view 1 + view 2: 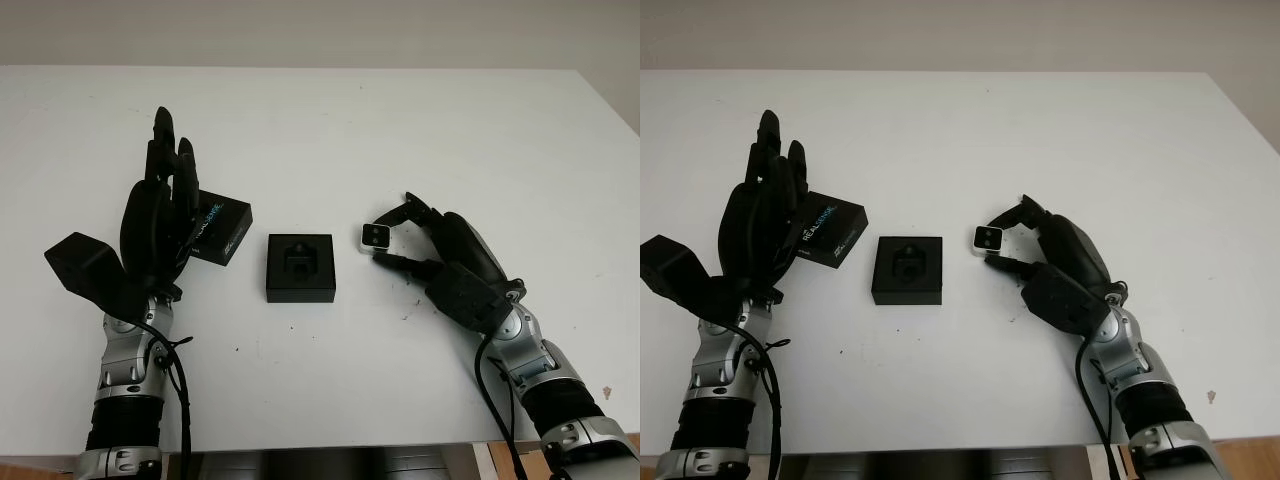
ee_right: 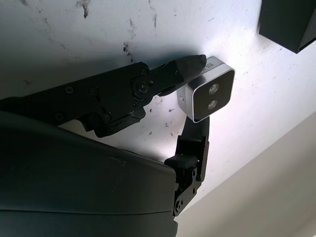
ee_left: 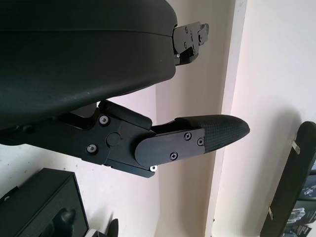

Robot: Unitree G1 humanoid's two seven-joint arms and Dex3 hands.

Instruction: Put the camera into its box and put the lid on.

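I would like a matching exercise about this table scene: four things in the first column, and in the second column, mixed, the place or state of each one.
Column one:
1. camera
2. box
3. lid
4. left hand

Column two:
A. open, raised beside the lid
B. held in the right hand's fingertips
C. lying on the table at the box's left, printed side up
D. open at the table's middle, insert showing

Pairs: 1-B, 2-D, 3-C, 4-A

Silver camera (image 2: 206,95), black box (image 1: 300,266), seemingly blue-lettered black lid (image 1: 219,230)
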